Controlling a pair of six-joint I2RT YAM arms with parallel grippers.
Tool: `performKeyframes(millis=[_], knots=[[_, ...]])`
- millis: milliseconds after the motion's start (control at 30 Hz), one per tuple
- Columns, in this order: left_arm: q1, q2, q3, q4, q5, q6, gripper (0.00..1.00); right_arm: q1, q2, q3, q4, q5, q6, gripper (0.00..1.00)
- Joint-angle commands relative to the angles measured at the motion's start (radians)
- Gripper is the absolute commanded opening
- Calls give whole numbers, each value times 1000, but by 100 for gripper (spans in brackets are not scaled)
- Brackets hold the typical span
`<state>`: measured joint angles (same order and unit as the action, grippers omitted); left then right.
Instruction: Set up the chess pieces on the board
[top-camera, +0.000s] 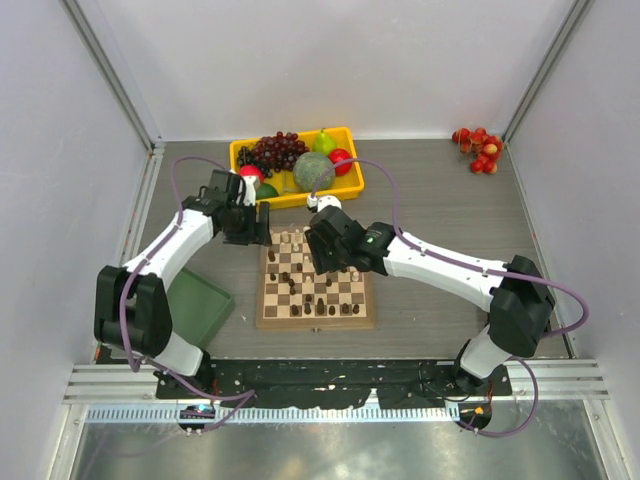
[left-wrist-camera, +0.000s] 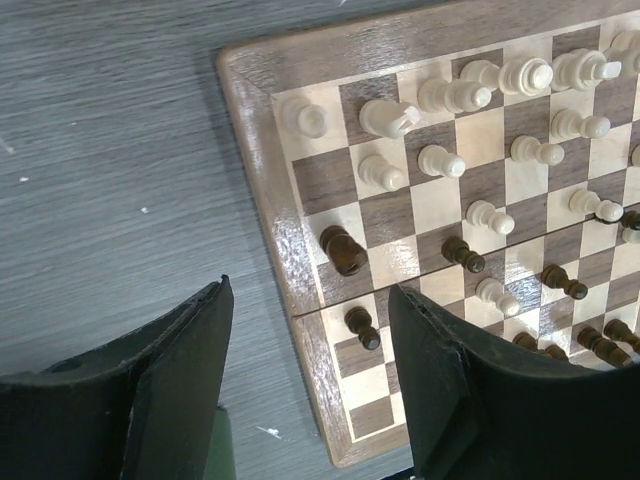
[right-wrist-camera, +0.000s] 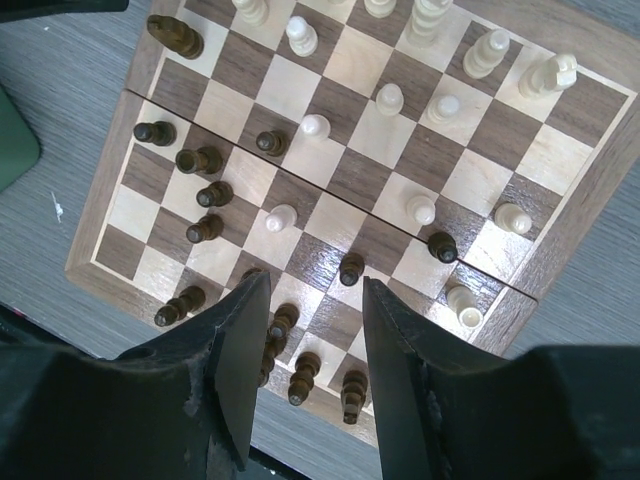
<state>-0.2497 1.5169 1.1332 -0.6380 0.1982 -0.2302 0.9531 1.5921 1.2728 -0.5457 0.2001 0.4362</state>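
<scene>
Looks like the sorting is only half done: the board (top-camera: 316, 324) sits mid-table, a bit toward the near edge, with the pale chess pieces (right-wrist-camera: 315, 126) mostly on its far rows and the dark ones nearer, but strays of both are mixed through the middle. The left gripper (left-wrist-camera: 310, 295) and right gripper (right-wrist-camera: 317, 285) hang over it, jaws open and empty. I'd guess the next move is dropping onto one stray and pinching it without bumping its neighbours.

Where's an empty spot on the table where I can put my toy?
Bare table lies between the yellow tray and the red fruit at the far right. The board is crowded with chess pieces, and the green tray sits close on its left.
</scene>
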Motion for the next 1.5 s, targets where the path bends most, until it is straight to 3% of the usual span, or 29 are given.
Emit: performKeyframes(millis=[0,700,1467], knots=[[-34,34,36,34,43,37,67,-10,-49,-13,44,13,25,48],[-65,138,19,87,33,15,43,-25,-66,-43,55,4,41,48],[-79,137,-7,66,44,20,38,-25,-57,-50,62,-18,42,48]])
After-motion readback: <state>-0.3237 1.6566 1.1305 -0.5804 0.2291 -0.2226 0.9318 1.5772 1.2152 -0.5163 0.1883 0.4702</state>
